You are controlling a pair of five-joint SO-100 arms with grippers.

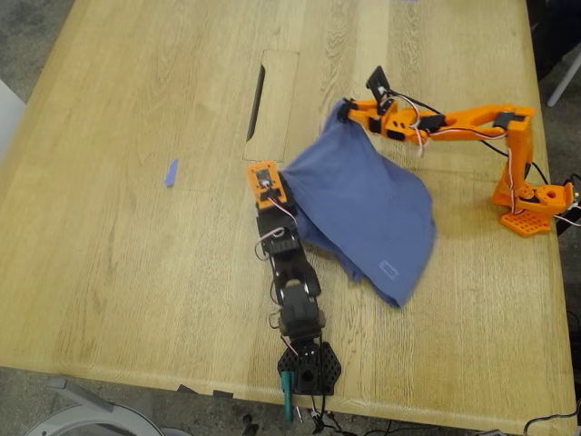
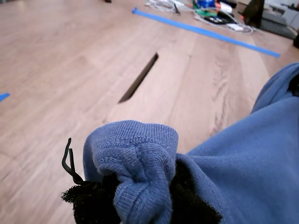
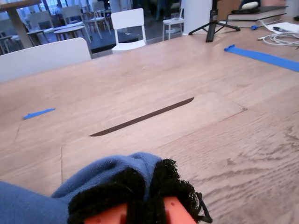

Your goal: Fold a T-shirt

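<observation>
A: Report status of the fold.

B: Underway, not finished, by the look of it. T-shirt (image 1: 363, 204) on the right half of the table (image 1: 136, 254), bunched and draped, raised along its far-left edge. No tidy fold visible anywhere; loose lower corner trailing near and right. Left to do, judging from this: lay the raised edge down, flatten, square up.

A: Tool state?

B: Clamped on cloth, both of them. A gathered ribbed hem pinched in my first gripper (image 1: 270, 179), at the shirt's left edge. Another corner pinched in my second gripper (image 1: 346, 113), at the far edge, just right of the slot (image 1: 257, 100). Cloth stretched between the two.

A: Differences between views?

B: Exterior view alone: whole outline of the shirt, both arms, a small label near the lower corner. First wrist view alone: rib stitching of the hem, rolled over dark jaw padding. Second wrist view alone: a rounded fold of cloth caught between the pads. No chest print visible in any view.
</observation>
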